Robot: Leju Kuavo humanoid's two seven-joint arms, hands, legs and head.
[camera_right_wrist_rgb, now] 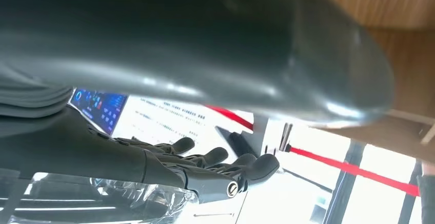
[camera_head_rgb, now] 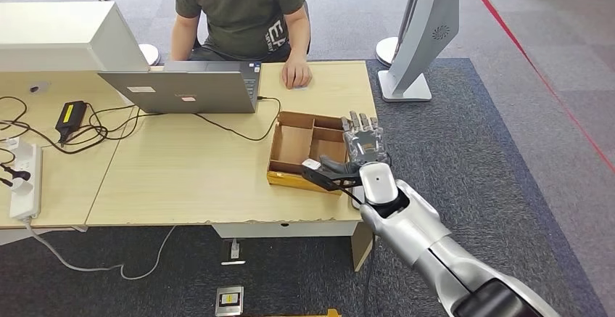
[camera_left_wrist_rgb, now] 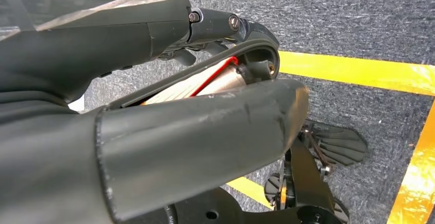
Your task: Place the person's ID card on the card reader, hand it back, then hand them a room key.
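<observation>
- Over at the right end of the worktop: right hand low above the near right corner of a cardboard box with compartments.
- Fingers stretched out and apart, thumb swung out sideways, nothing gripped.
- Just off the thumb tip, at the box's near edge: the white end of the wrist camera bracket.
- Probably after the hand-over, with the card under the person's hand.
- To do it well: come down gently, slide the thumb under or against the card's edge and bring the fingers onto the other face before lifting. A thin flat card against a box wall slips easily, so pinch it firmly.
- Keep clear of the cardboard rim to avoid dragging the box along.
- The person's hand is resting on the far edge beside the laptop, well apart from the box.
- Left hand hanging down by the floor; open.
</observation>
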